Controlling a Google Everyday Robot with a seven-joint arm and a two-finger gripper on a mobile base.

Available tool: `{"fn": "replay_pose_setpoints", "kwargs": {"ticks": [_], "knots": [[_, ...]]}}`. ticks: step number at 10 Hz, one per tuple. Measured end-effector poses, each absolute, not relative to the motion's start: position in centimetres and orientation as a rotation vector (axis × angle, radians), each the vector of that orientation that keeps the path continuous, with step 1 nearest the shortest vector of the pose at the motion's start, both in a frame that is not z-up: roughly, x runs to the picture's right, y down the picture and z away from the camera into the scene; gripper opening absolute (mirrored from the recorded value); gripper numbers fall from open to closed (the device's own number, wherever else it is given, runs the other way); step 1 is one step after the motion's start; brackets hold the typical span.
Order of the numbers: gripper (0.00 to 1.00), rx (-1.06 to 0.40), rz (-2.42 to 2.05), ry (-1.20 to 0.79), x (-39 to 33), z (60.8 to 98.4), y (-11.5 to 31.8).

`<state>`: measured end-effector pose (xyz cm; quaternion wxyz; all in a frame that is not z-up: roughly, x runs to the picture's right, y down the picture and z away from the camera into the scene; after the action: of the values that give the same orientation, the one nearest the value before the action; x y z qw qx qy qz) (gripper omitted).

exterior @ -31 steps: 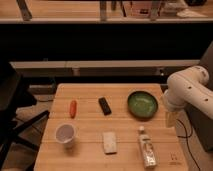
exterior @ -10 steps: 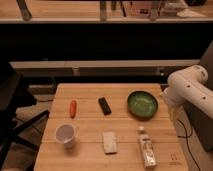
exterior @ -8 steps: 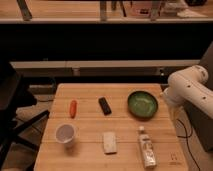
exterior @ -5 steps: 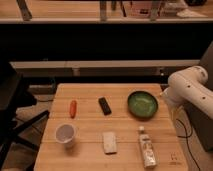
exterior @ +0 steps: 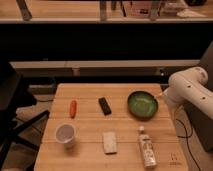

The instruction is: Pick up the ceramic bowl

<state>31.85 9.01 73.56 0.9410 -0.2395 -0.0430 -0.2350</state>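
ceramic bowl [exterior: 142,104] flat on tabletop [exterior: 87,125], right-rear area, rim up, looks empty inside; tool [exterior: 165,96] just beside bowl's right rim at end of white arm [exterior: 192,90], jaws wide apart, gripping nothing; probably staged there for reach onto rim; small black bar [exterior: 104,105] left of bowl; bottle [exterior: 146,147] lying on side in front of it; pale sponge-like block [exterior: 109,142] and orange item [exterior: 73,108] further left; paper cup [exterior: 65,134] upright front-left, appears empty

One camera, raised, facing table [exterior: 88,152] front-on, tilted down, mid-distance; top's near edge cut off; jaws near view's right edge.
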Motion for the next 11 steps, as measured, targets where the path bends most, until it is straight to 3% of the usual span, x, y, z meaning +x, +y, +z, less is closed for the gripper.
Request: {"fn": "replay_pose_setpoints", "kwargs": {"ticks": [11], "knots": [[0.80,-0.492,-0.578,-0.160,32.5,75.9,10.2]]}}
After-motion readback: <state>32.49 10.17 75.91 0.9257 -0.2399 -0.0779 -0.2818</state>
